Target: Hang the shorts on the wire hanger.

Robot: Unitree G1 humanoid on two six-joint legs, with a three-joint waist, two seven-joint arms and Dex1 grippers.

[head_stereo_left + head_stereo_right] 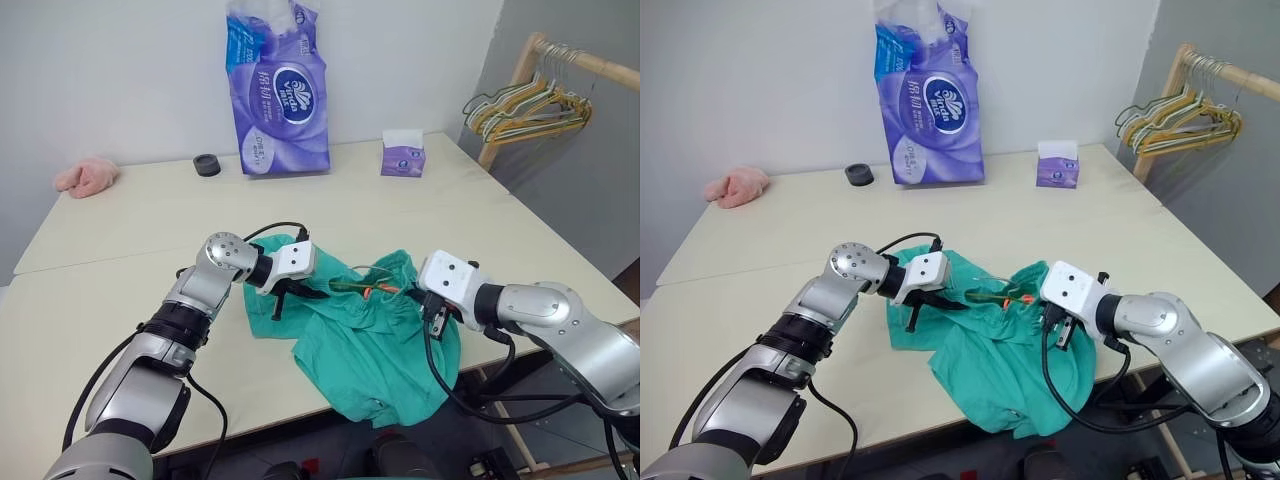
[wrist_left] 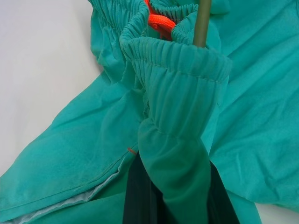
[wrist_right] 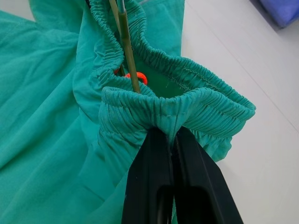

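The teal shorts (image 1: 370, 350) lie bunched at the table's front edge, with one leg drooping over it. My left gripper (image 1: 298, 290) is shut on the gathered waistband (image 2: 177, 60) at its left end, and fabric drapes over its dark fingers (image 2: 138, 196). At the band's right end my right gripper (image 3: 170, 133) is shut on a pinch of the elastic. The thin olive wire hanger (image 3: 128, 51) runs into the waist opening between the two grippers, beside an orange drawstring (image 2: 159, 23). Most of the hanger is hidden inside the fabric.
On the far half of the table (image 1: 140, 230) stand a tall purple tissue pack (image 1: 278, 90), a small purple tissue box (image 1: 402, 158), a black round lid (image 1: 207, 165) and a pink cloth (image 1: 87, 176). A wooden rack with bunched hangers (image 1: 525, 105) stands at the right.
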